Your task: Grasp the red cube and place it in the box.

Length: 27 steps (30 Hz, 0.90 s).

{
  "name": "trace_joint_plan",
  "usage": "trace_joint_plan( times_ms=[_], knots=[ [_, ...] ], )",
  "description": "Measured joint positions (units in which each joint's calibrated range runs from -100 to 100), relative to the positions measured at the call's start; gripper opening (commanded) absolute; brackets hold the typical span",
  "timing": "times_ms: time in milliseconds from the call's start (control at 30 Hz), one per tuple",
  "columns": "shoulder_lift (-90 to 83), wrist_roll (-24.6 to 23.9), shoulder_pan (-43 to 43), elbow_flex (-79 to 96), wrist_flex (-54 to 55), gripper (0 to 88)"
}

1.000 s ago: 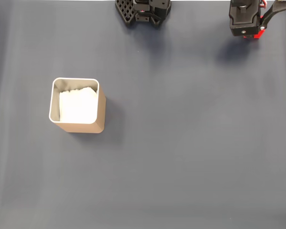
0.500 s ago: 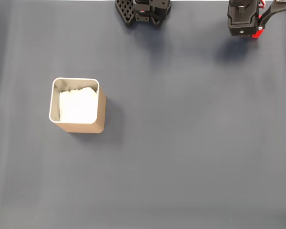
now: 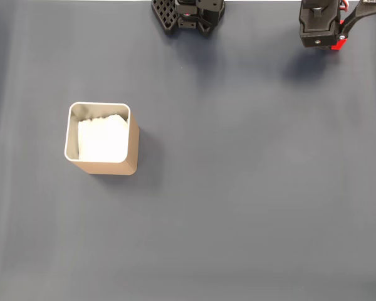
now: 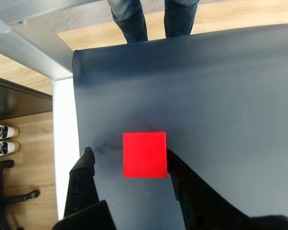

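In the wrist view the red cube sits on the dark table, between the two black fingers of my gripper. The gripper is open. The right finger is at or very near the cube's side, and the left finger stands well apart from it. In the fixed view the arm's black head hangs at the top right edge and covers the cube, with a red sliver at its lower right. The tan box with white padding stands far off at the left, upright.
The other arm's gripper is at the top middle of the fixed view. In the wrist view the table's edge runs close to the left of the cube, and a person's legs stand beyond the far edge. Wide bare cloth lies between arm and box.
The arm's head shifted a few pixels up and left between one second ago and half a second ago. It has stayed still since then.
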State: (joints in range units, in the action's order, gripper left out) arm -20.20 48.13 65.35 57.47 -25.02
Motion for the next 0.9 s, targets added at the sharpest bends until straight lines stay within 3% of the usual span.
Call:
trace_joint_plan(
  times_ms=[900],
  knots=[
    [0.00, 0.15, -0.98, 0.00, 0.00, 12.8]
  ],
)
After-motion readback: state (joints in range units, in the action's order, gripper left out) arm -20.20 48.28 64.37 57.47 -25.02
